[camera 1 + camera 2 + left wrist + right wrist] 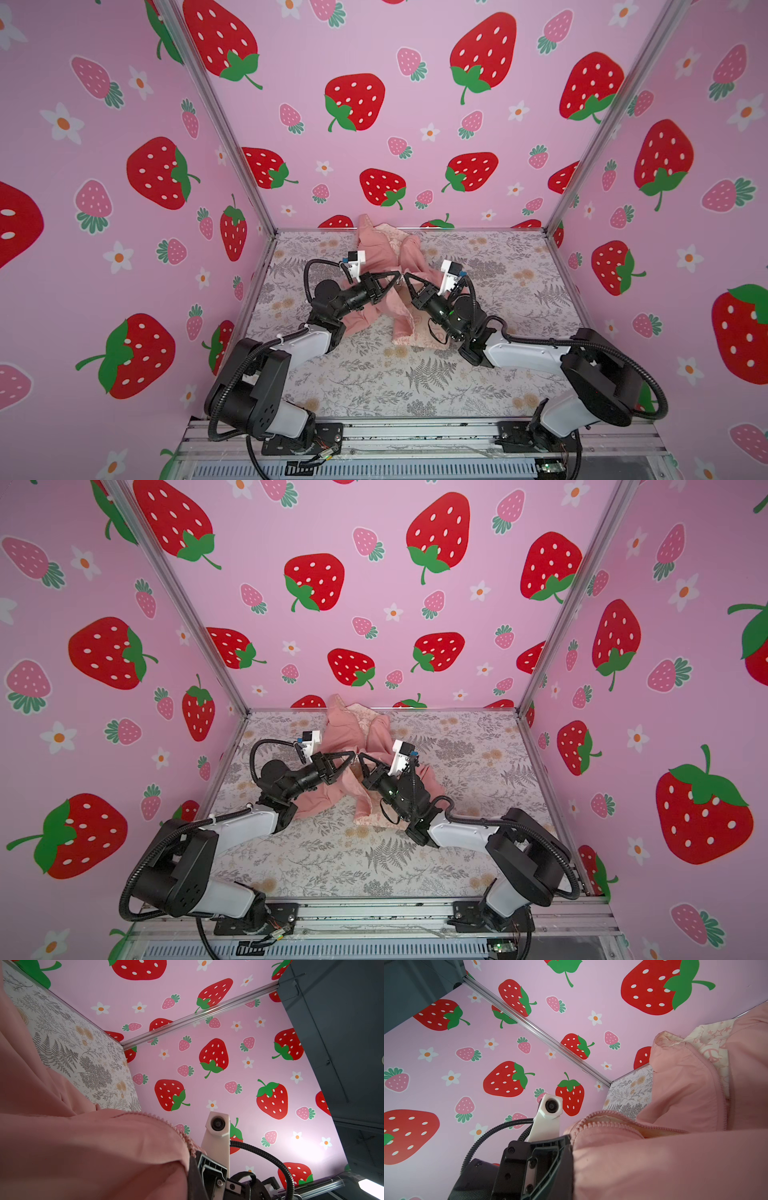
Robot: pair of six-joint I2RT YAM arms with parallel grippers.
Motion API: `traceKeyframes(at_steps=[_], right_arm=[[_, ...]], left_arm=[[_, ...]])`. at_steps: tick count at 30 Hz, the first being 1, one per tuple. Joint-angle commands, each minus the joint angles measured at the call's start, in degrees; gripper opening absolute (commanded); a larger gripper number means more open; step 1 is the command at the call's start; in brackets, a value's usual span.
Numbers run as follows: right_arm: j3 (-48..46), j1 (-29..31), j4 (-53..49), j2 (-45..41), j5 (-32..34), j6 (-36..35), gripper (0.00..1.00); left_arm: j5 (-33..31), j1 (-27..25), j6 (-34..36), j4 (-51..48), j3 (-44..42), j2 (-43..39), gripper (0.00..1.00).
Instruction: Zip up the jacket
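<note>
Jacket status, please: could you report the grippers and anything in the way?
Both shut on the jacket: left gripper, right gripper. Front open, zipper unjoined. Grippers crowd each other mid-jacket.

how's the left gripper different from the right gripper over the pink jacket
In both top views the black left gripper reaches in almost crosswise; the black right gripper angles diagonally toward the back wall. The left gripper's arm lies over the salmon-pink hooded jacket's plain panel; the right gripper's covers the panel with the printed patch. Both are shut, tips nearly meeting, pinching the jacket's zipper edges.
</note>
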Motion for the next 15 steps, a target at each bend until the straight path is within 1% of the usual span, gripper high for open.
traceKeyframes(at_steps=[1,8,15], right_arm=[[-1.51,2.93,-3.92,1.84,-4.71,0.95,0.00],[-1.31,1.39,-5.96,-1.11,-4.33,-0.15,0.00],[-0.70,-2.62,-7.07,-3.65,-8.35,2.44,0.00]], left_arm=[[-6.86,1.78,-1.89,9.32,3.44,-0.24,0.00],[-6.61,1.67,-1.68,8.11,1.26,-1.48,0.00],[-6.42,-0.75,1.82,3.92,-0.53,-2.62,0.00]])
